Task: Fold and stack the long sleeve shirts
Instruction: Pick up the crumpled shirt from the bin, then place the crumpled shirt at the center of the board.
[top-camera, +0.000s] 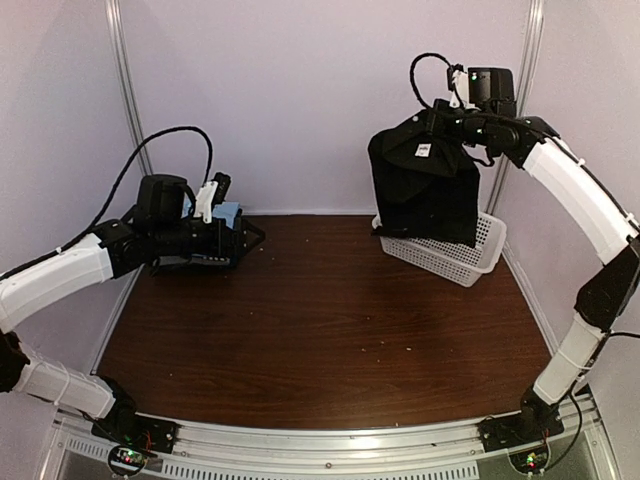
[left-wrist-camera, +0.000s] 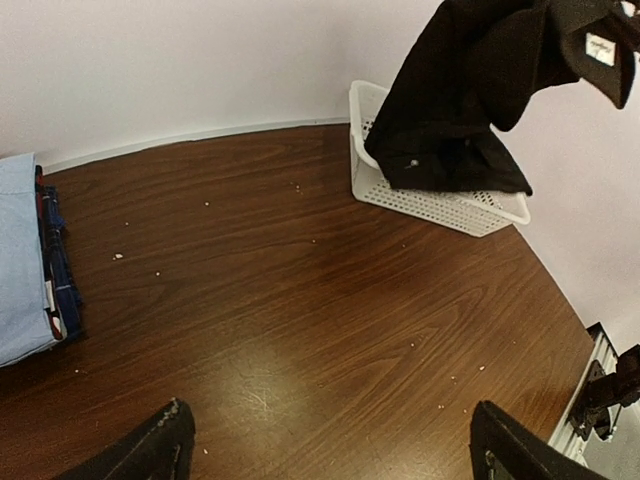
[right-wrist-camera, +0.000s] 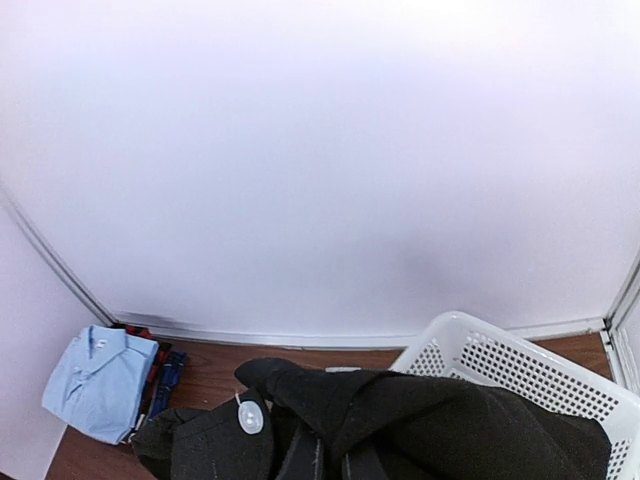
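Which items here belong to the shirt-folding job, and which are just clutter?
Job: black shirt, hanging from right gripper; light blue collared shirt atop folded dark shirts; white mesh basket.
Clutter: crumbs on table.

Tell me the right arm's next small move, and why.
Probably swing the black shirt leftward over the bare middle of the table before lowering it. The right gripper holds it bunched by its top, and its lower end hangs at the white mesh basket, so it cannot be spread there. The stack topped by the light blue shirt sits far left.
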